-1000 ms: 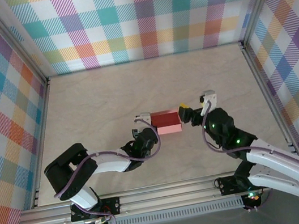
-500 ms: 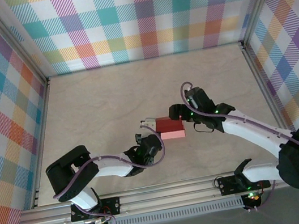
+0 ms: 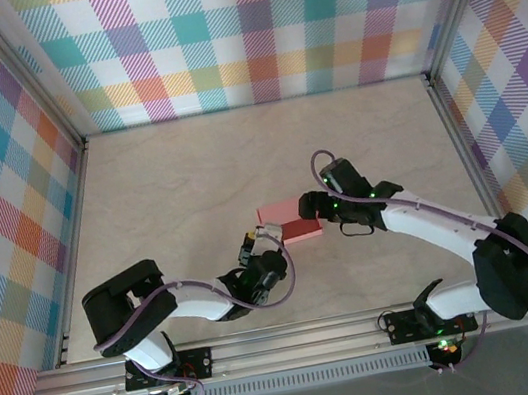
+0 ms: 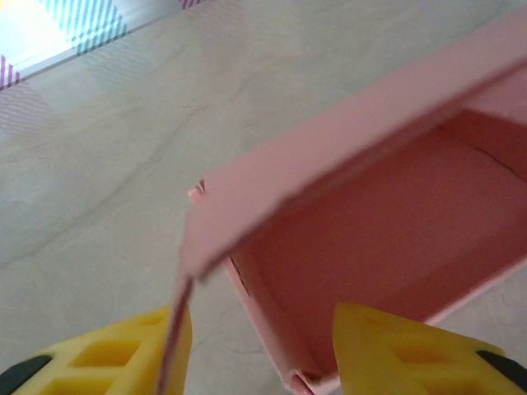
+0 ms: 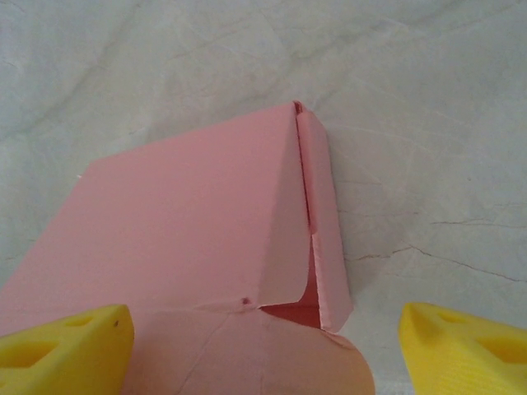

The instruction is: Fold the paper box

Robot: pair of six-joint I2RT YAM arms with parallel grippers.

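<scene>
The left jaws stand spread, a yellow fingertip [image 4: 107, 354] on either side of the near corner of the paper box [image 4: 379, 271]. Neither pad is clearly pressing the card, though a thin edge hanging from the lid [image 4: 329, 148] runs down close against one of them. Just beyond these jaws the box's near wall stands upright and the hollow inside is open to view. Farther out the lid slopes up over it, raised rather than shut. Past that lies bare worktop [image 4: 99, 189].

The right jaws are spread wide too, on the opposite side of the box, which sits between them. The card meets the fingertip on one side, while on the other a strip of worktop separates the side flap [image 5: 325, 239] from the fingertip. Just ahead of these jaws a dark gap [image 5: 298, 311] shows where lid and side flap do not meet. Beyond it the lid's flat panel runs away to its far corner.

Judged from this, the walls are up and the box has its shape. What remains looks like lowering the lid, tucking its front edge and closing that corner gap.
</scene>
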